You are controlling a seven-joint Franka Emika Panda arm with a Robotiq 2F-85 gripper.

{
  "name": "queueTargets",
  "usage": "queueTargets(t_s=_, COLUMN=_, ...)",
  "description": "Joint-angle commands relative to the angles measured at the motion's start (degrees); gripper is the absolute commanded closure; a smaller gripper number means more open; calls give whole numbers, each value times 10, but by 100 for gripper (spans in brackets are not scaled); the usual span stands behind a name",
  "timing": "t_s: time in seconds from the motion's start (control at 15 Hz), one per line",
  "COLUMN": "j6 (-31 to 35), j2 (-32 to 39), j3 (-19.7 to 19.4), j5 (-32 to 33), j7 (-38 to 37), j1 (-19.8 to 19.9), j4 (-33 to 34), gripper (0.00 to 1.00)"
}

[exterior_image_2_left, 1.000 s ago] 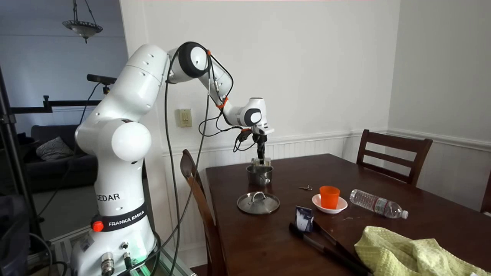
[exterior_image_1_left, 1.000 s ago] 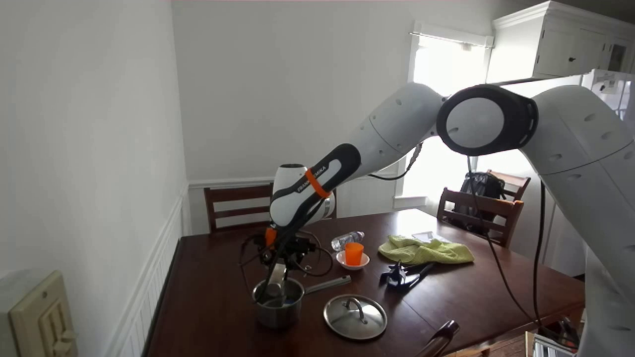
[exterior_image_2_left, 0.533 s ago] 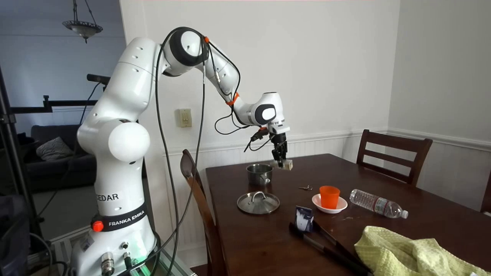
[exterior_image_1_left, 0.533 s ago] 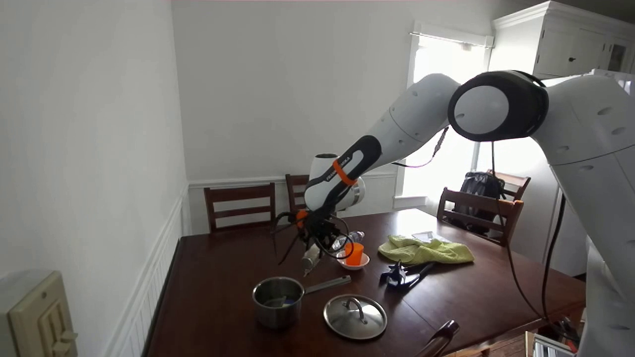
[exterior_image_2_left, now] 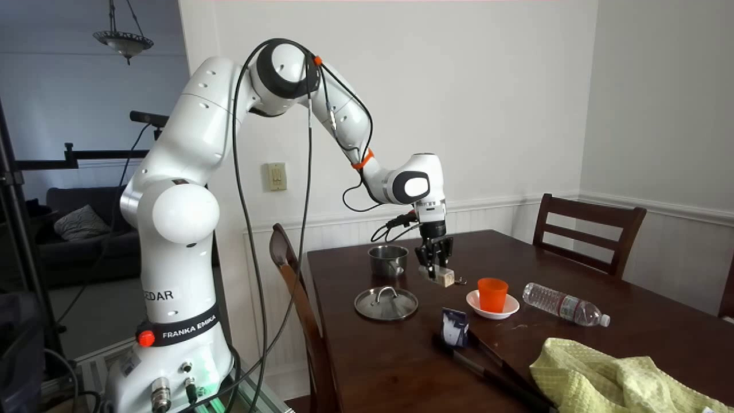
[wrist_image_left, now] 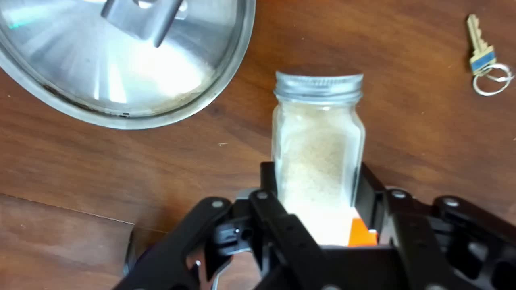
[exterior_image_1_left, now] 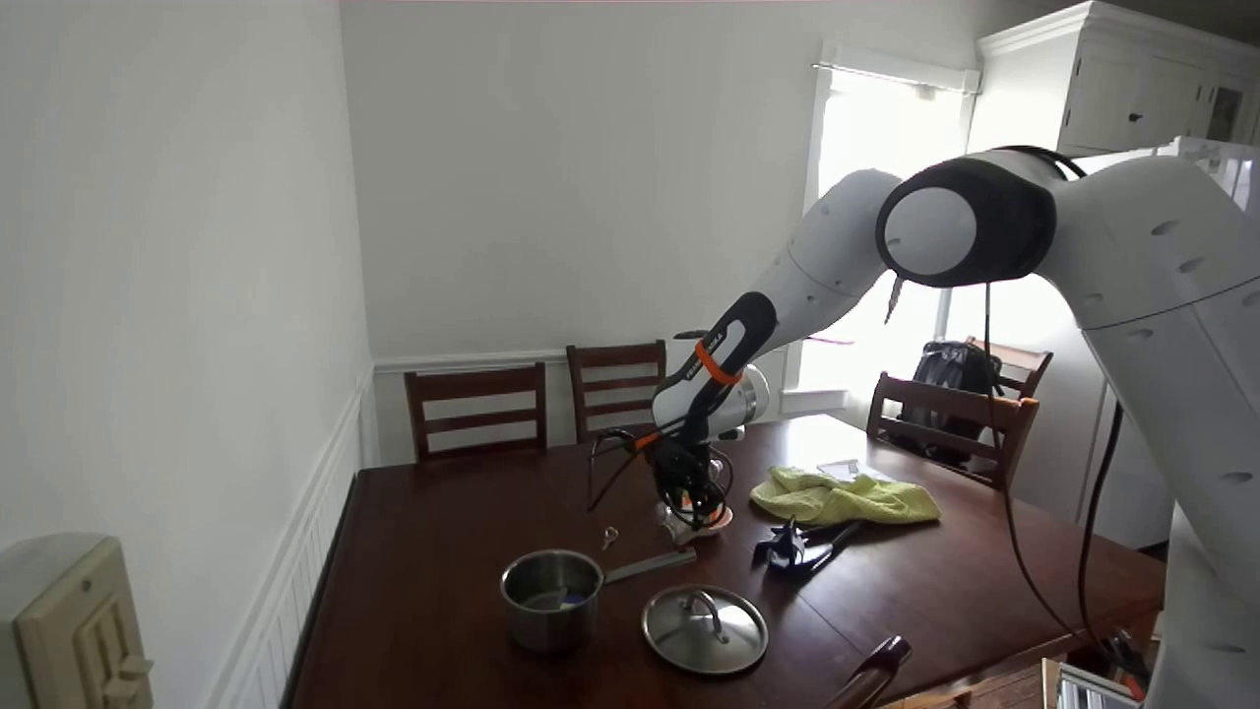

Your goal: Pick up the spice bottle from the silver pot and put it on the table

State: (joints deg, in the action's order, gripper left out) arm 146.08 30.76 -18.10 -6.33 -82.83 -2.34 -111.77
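**Glass spice jar point(wrist_image_left: 318, 133) held on its side over the dining table point(exterior_image_2_left: 395, 361)**

The gripper point(wrist_image_left: 316, 181) is parted only by the jar's own width, its pads point(wrist_image_left: 267, 177) against opposite sides of the glass. The jar lies crosswise in that hold, the metal screw cap point(wrist_image_left: 319, 86) well clear of the pads; the gripper hides its base in the wrist view. It is outside the silver saucepan point(exterior_image_2_left: 381, 265), near the steel lid point(exterior_image_2_left: 385, 308) and the key point(wrist_image_left: 482, 60). It looks raised off the wood, though the gap cannot be judged.

Expect a stiff, modest load: the pale, grainy-looking filling point(wrist_image_left: 312, 159) takes up much of the body. It may slide towards one end if the jar tips, and smooth glass could then swivel or slip. A drop or hard knock might chip it. The flat sides at mid-body seem the best hold; gripping the cap would leave the weight hanging from one end. Lowering should be slow, with the pads parting only once the glass rests on wood.
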Motion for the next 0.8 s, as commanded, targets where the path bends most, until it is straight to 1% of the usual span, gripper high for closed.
queueTargets(t_s=0.0, j6=4, j2=25, j3=7, j5=-1, j7=-59, j1=9, j4=6, gripper=77)
queueTargets(t_s=0.07, j6=10, j2=33, j3=11, j5=-4, j7=-63, j1=12, j4=8, gripper=77)
queueTargets(t_s=0.13, j6=32, j2=41, j3=24, j5=-11, j7=-50, j1=22, j4=6, gripper=77)
queueTargets(t_s=0.33, j6=72, j2=69, j3=39, j5=-23, j7=-39, j1=34, j4=13, gripper=77)
queueTargets(t_s=0.53, j6=85, j2=92, j3=64, j5=-44, j7=-21, j1=54, j4=23, gripper=77)
queueTargets(t_s=0.6, j6=86, j2=89, j3=69, j5=-49, j7=-15, j1=57, j4=24, gripper=27)
queueTargets(t_s=0.67, j6=91, j2=81, j3=70, j5=-53, j7=-13, j1=57, j4=17, gripper=25)
queueTargets(t_s=0.73, j6=99, j2=67, j3=70, j5=-55, j7=-13, j1=53, j4=6, gripper=19)
